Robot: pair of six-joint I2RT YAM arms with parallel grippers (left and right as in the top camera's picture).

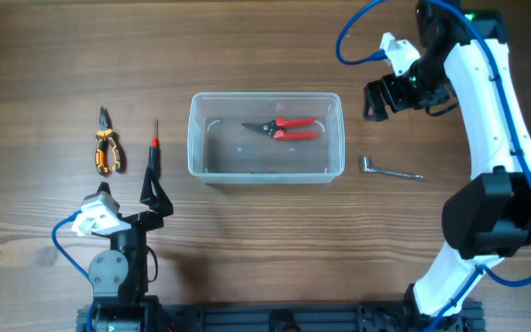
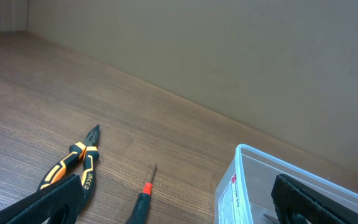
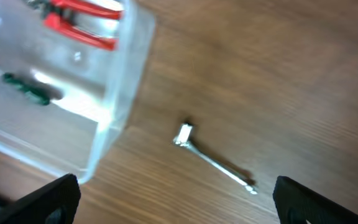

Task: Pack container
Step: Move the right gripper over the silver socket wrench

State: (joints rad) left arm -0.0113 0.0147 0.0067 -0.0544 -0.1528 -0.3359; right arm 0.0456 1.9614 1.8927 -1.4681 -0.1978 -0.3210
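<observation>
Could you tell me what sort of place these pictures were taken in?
Probably a robot test bench in a lab or workshop. The left arm and right arm stand at a wood-grain table. Orange pliers and a wrench lie on either side of a clear container.

Orange and black pliers (image 1: 106, 148) lie just beside a black screwdriver (image 1: 153, 159) on the wooden table (image 1: 44, 55); red-handled snips (image 1: 284, 128) lie well apart; a bent metal wrench (image 1: 390, 170) lies alone.

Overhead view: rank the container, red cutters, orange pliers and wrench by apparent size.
1. container, largest by far
2. red cutters
3. orange pliers, slightly shorter than the cutters
4. wrench, about as long as the pliers but much thinner
</observation>
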